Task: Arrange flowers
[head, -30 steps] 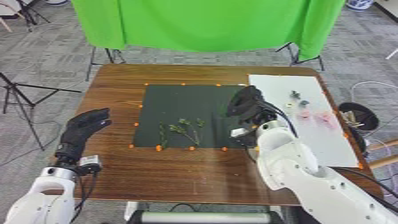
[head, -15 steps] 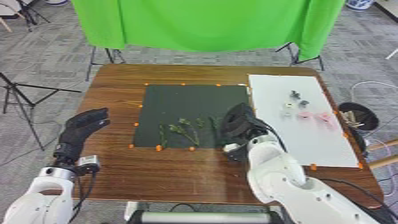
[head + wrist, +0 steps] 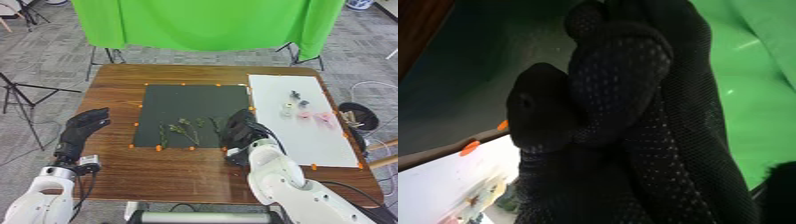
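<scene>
Desk (image 3: 178,175) brown, streaked with darker wood grain. Mat (image 3: 191,100) plain dark grey-green; sheet (image 3: 284,140) plain white; small markers (image 3: 313,167) bright orange. Sprigs (image 3: 185,131) muted green. Flowers: pink (image 3: 325,118), off-white tinged yellow (image 3: 287,110), dark blue-grey (image 3: 304,103). Left robot hand (image 3: 86,125) black. Right robot hand (image 3: 238,130) black, rows of pale dots over the glove in the wrist view. Arms (image 3: 49,192) white. Cloth (image 3: 204,25) vivid green. Floor (image 3: 40,65) mottled grey.

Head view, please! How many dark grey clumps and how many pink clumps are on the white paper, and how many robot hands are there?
Dark grey clumps: 2
Pink clumps: 2
Robot hands, left hand and right hand: 2
Total: 6
</scene>
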Motion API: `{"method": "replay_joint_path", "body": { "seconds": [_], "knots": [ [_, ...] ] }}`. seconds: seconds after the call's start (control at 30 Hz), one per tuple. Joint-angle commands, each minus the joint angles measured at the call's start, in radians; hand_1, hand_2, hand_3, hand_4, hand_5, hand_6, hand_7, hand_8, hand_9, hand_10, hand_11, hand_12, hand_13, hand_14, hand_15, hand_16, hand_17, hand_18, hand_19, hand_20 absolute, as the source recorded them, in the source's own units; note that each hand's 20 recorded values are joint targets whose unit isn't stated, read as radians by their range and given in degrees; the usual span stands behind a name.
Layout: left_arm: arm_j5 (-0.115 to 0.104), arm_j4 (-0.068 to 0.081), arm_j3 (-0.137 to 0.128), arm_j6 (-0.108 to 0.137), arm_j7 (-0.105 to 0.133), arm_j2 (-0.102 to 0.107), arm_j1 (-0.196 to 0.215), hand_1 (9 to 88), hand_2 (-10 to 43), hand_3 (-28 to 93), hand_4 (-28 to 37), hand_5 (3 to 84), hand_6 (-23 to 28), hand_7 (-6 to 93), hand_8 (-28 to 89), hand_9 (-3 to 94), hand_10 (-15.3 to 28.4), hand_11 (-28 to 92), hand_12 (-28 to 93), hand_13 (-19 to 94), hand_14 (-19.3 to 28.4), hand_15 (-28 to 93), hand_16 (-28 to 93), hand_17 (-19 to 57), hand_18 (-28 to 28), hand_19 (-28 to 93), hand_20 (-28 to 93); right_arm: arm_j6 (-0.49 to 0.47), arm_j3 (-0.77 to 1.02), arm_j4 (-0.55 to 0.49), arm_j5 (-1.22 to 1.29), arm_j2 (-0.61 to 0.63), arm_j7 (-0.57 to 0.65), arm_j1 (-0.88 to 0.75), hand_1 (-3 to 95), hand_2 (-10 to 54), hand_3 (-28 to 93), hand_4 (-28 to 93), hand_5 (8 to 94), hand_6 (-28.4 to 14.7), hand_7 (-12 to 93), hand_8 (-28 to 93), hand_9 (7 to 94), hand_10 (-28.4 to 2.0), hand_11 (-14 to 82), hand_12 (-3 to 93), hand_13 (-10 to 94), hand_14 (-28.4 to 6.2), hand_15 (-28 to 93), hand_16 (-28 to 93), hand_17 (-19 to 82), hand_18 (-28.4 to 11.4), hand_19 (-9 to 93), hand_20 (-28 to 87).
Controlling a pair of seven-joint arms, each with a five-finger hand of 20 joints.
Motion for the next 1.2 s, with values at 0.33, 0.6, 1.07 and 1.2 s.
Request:
{"method": "replay_joint_path", "body": {
  "seconds": [0.33, 0.6, 1.07, 1.2],
  "knots": [
    [-0.004, 0.004, 0.007, -0.009, -0.002, 0.002, -0.003, 40.2, -9.5, 63, -13.4, 47.3, 0.3, 21.5, -9, 42.2, 11.4, 22, 15, 37, 16.1, 27, 1, 9.1, 13.7, 19, 24, -0.096, 0.029, -0.005, 0.0, 0.021, -0.015, -0.003, 85.4, -9.5, -28, 61, 65.7, -4.7, 29, 18, 85.8, -14.5, 15.1, 45.1, 94, -3.4, 44, 29, 76, -2.8, 73, 51],
    [-0.003, 0.002, 0.005, -0.01, -0.005, -0.001, -0.002, 40.2, -9.5, 63, -13.5, 47.3, 0.1, 21.6, -9, 42.1, 11.4, 22, 15, 37, 16.0, 27, 1, 9.0, 13.8, 18, 23, -0.15, 0.038, -0.007, -0.009, 0.048, -0.041, 0.02, 83.0, -9.5, -28, 63, 64.4, -4.3, 27, 17, 84.5, -14.8, 18.6, 42.1, 93, -3.7, 41, 32, 74, -3.9, 76, 46],
    [-0.004, 0.001, 0.007, -0.002, -0.001, -0.004, 0.0, 40.3, -9.5, 63, -13.5, 47.2, -0.2, 21.7, -9, 42.1, 11.3, 22, 15, 37, 16.1, 27, 1, 8.9, 13.8, 18, 23, -0.259, -0.018, 0.003, 0.004, 0.1, -0.106, 0.104, 81.0, -9.5, -27, 66, 63.4, -2.6, 26, 15, 80.0, -14.0, 15.4, 40.6, 92, -3.7, 41, 33, 71, -5.3, 80, 41],
    [-0.003, 0.001, 0.006, -0.007, -0.002, -0.005, -0.001, 40.3, -9.5, 63, -13.5, 47.2, -0.1, 21.7, -9, 42.2, 11.4, 22, 15, 37, 16.1, 27, 1, 8.9, 13.8, 18, 23, -0.312, -0.026, 0.002, 0.006, 0.111, -0.128, 0.117, 65.1, -9.5, 15, 40, 62.8, -2.1, 26, 15, 76.7, -14.3, 17.9, 35.6, 91, -3.3, 41, 33, 69, -6.5, 83, 35]
  ]
}}
